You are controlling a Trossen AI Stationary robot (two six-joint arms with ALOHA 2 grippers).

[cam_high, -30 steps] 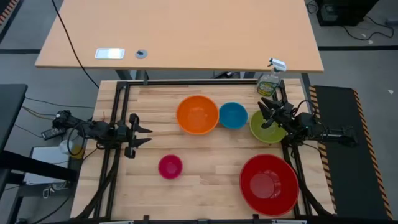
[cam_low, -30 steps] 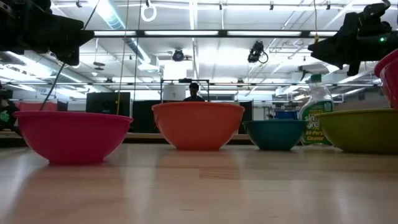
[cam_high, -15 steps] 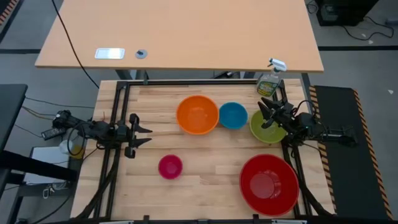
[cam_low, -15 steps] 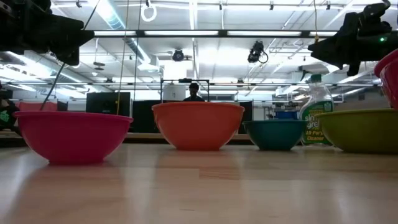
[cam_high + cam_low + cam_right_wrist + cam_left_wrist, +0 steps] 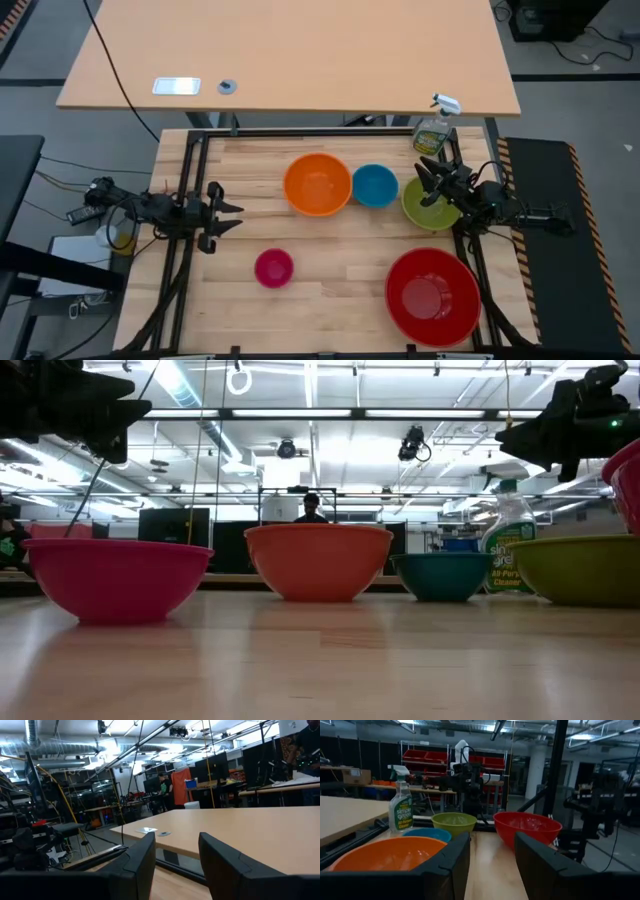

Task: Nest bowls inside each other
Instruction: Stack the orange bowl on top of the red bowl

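Observation:
Five bowls stand on their bases on the wooden table, none nested. The orange bowl, blue bowl and lime green bowl form a row across the far half. The red bowl sits at the near right and the small pink bowl at the near left. My left gripper hovers open at the table's left edge, level, facing the bowls. My right gripper hovers open high above the green bowl's rim, with nothing between its fingers.
A green spray bottle with a white trigger stands at the table's far right corner, behind the green bowl. A black frame borders the table. Bare wood lies between the pink and red bowls. A larger tan desk stands beyond the far edge.
My left gripper has tipped up slightly and rolled a little without leaving its place. The bowls and my right gripper have kept still.

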